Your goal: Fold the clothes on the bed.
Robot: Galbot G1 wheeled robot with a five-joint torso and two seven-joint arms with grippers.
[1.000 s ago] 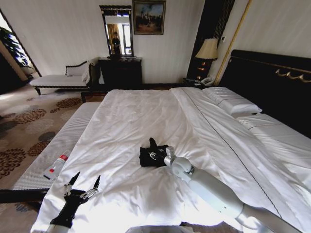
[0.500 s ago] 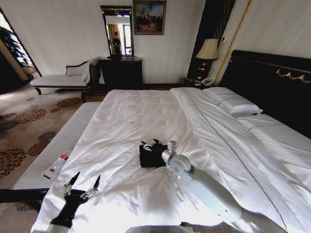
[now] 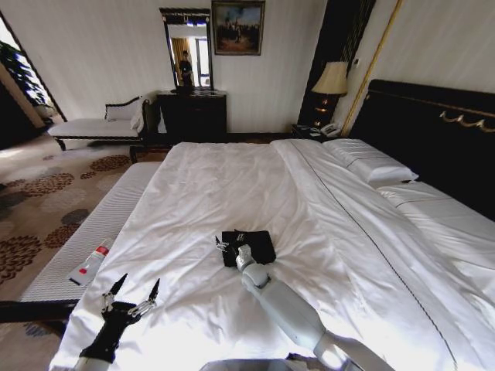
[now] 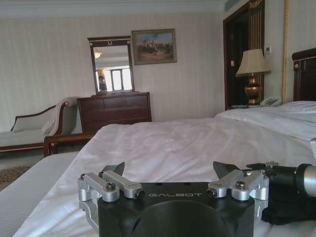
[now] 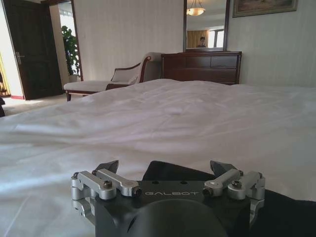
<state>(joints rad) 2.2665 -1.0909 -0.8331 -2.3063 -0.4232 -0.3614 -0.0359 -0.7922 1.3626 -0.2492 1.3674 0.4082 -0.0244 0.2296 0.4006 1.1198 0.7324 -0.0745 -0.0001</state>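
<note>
— Fingers on both grippers: what state?
— Spread wide, empty. Right gripper hovers at the one folded black T-shirt, mid white-sheeted bed; left gripper waits at seven o'clock.

Black T-shirt — folded on bed.
</note>
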